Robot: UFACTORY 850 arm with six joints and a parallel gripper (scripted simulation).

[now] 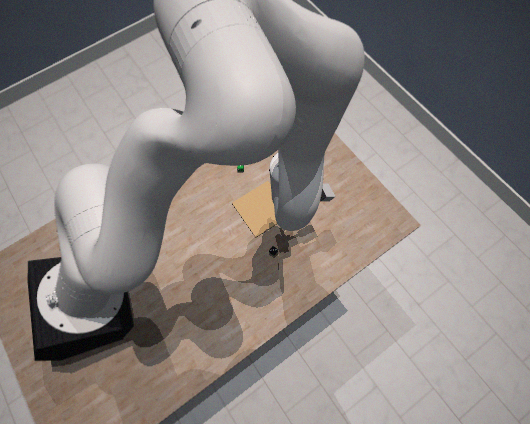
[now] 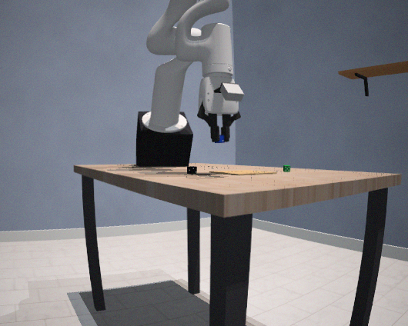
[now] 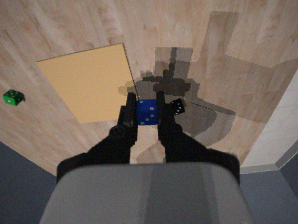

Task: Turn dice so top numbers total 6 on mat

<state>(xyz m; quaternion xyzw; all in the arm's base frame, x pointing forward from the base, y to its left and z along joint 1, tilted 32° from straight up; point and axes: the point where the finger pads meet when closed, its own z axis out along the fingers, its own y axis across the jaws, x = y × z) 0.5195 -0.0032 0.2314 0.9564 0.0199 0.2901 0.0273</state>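
The gripper (image 2: 220, 138) (image 3: 147, 111) is shut on the blue die (image 2: 220, 139) (image 3: 147, 112) and holds it well above the table. Several white pips show on the die's face toward the wrist camera. The arm hides both in the top view. The tan mat (image 1: 254, 205) (image 2: 244, 172) (image 3: 87, 85) lies flat on the table. The black die (image 1: 273, 251) (image 2: 192, 169) (image 3: 178, 106) sits on the table off the mat, in the arm's shadow. The green die (image 1: 240, 168) (image 2: 286, 168) (image 3: 13, 97) sits on the table off the mat's other side.
The wooden table (image 1: 378, 200) (image 2: 314, 182) carries the dice and mat. The black base block (image 1: 83, 345) (image 2: 164, 148) of the arm stands at one end of the table. A wall shelf (image 2: 383, 69) is at the right in the exterior view.
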